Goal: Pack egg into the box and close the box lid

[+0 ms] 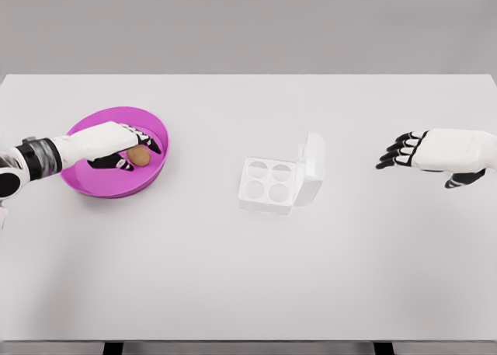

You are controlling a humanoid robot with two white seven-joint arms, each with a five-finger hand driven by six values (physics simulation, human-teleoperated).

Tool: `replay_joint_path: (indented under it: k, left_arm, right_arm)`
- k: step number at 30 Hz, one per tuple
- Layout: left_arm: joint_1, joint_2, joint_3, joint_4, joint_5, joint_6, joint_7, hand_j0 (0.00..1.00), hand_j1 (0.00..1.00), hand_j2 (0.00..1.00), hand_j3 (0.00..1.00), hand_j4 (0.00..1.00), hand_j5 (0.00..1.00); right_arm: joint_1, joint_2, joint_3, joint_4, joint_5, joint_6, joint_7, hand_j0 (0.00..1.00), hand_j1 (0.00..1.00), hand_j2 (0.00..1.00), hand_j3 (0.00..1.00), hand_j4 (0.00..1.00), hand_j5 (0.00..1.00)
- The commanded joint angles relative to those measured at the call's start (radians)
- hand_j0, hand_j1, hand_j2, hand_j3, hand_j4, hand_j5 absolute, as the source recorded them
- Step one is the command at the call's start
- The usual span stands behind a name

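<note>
Left hand (116,147) curls around the small brown egg (138,155) inside the shallow magenta bowl (159,126), and a loose pinch could drop it short of the open white 4-cup box (268,182).

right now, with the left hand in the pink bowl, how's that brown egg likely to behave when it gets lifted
The egg looks smooth and rounded, so it could slip between the left hand fingers or roll along the curved pink bowl if nudged. It is small beside the hand, probably light. If it behaves like a real shell, a hard squeeze may crack it.
</note>
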Motion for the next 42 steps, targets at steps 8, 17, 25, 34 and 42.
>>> replay_joint_path:
  k: [8, 17, 25, 34, 42]
  left_arm:
    - [-0.002, 0.001, 0.002, -0.001, 0.004, 0.001, 0.000, 0.56, 0.56, 0.56, 0.56, 0.56, 0.56]
    - [0.000, 0.003, 0.002, -0.001, 0.006, 0.001, 0.000, 0.48, 0.48, 0.48, 0.48, 0.48, 0.48]
    - [-0.002, 0.007, 0.009, -0.002, 0.016, 0.001, 0.000, 0.39, 0.39, 0.39, 0.39, 0.39, 0.39]
    - [-0.003, 0.007, 0.012, -0.013, 0.027, 0.001, 0.000, 0.35, 0.35, 0.35, 0.35, 0.35, 0.35]
    - [-0.005, 0.007, 0.015, -0.021, 0.050, 0.001, 0.000, 0.34, 0.34, 0.34, 0.34, 0.34, 0.34]
  right_arm:
    - [-0.002, 0.000, -0.001, 0.000, -0.008, 0.001, 0.000, 1.00, 1.00, 1.00, 1.00, 1.00, 1.00]
    - [-0.002, -0.005, -0.002, 0.000, -0.008, 0.001, 0.000, 1.00, 1.00, 1.00, 1.00, 1.00, 1.00]
    - [-0.003, -0.005, -0.022, -0.002, -0.008, 0.001, 0.000, 1.00, 1.00, 1.00, 1.00, 1.00, 1.00]
    - [-0.003, -0.008, -0.030, -0.002, -0.008, 0.001, 0.000, 1.00, 1.00, 1.00, 1.00, 1.00, 1.00]
    - [-0.002, -0.010, -0.032, -0.002, -0.008, 0.001, 0.000, 1.00, 1.00, 1.00, 1.00, 1.00, 1.00]
